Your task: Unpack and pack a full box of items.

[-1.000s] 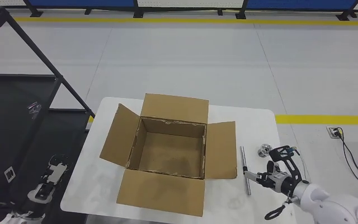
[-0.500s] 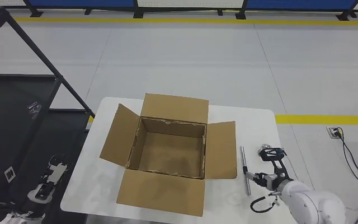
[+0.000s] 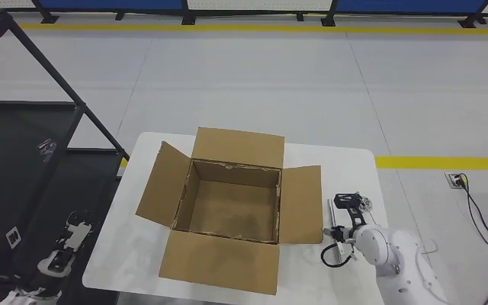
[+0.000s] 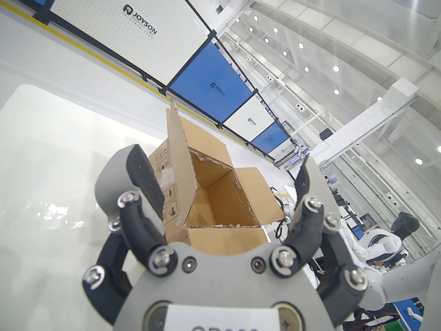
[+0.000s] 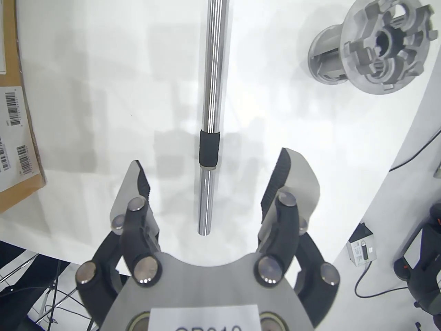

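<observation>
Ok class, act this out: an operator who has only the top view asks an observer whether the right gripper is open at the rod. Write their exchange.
Observer: Yes. The right gripper is open, and the metal rod lies in line between its fingers, ungripped.
Operator: What's next to the rod?
Observer: A grey flanged metal part stands upright, apart from the rod.
Operator: And the left gripper?
Observer: The left gripper is open and holds nothing. It faces the cardboard box.

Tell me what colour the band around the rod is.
Black band; best in right wrist view.
</observation>
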{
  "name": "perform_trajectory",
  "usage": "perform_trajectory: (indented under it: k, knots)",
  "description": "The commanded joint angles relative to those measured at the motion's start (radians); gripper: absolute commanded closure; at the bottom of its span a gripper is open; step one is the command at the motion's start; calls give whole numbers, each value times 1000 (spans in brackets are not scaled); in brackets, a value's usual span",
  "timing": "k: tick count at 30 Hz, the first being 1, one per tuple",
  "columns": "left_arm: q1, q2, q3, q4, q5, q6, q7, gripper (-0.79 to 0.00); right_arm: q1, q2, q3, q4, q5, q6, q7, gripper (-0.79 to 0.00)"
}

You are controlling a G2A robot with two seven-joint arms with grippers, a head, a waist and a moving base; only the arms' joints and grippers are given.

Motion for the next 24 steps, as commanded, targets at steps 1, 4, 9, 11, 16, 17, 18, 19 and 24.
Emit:
perform_trajectory:
  k: [1, 4, 9, 11, 16, 17, 18, 19, 24]
  knots:
    - [0, 0, 0, 0, 0, 0, 0, -785, 10, 0, -8, 14, -1, 2, 6, -289]
    - [0, 0, 0, 0, 0, 0, 0, -785, 23, -1, -16, 32, -1, 1, 9, -256]
    - [0, 0, 0, 0, 0, 0, 0, -785, 42, -2, -38, 57, -16, 13, 19, -240]
    - [0, 0, 0, 0, 0, 0, 0, -785, 51, -3, -47, 69, -17, 14, 21, -249]
    - [0, 0, 0, 0, 0, 0, 0, -785, 78, -6, -75, 100, -27, 20, 30, -259]
    - [0, 0, 0, 0, 0, 0, 0, -785, 83, -7, -81, 107, -32, 24, 31, -259]
    - [0, 0, 0, 0, 0, 0, 0, -785, 89, -8, -86, 114, -38, 30, 33, -259]
    - [0, 0, 0, 0, 0, 0, 0, -785, 94, -9, -91, 120, -39, 34, 34, -249]
    - [0, 0, 0, 0, 0, 0, 0, -785, 115, -12, -111, 147, -50, 50, 37, -231]
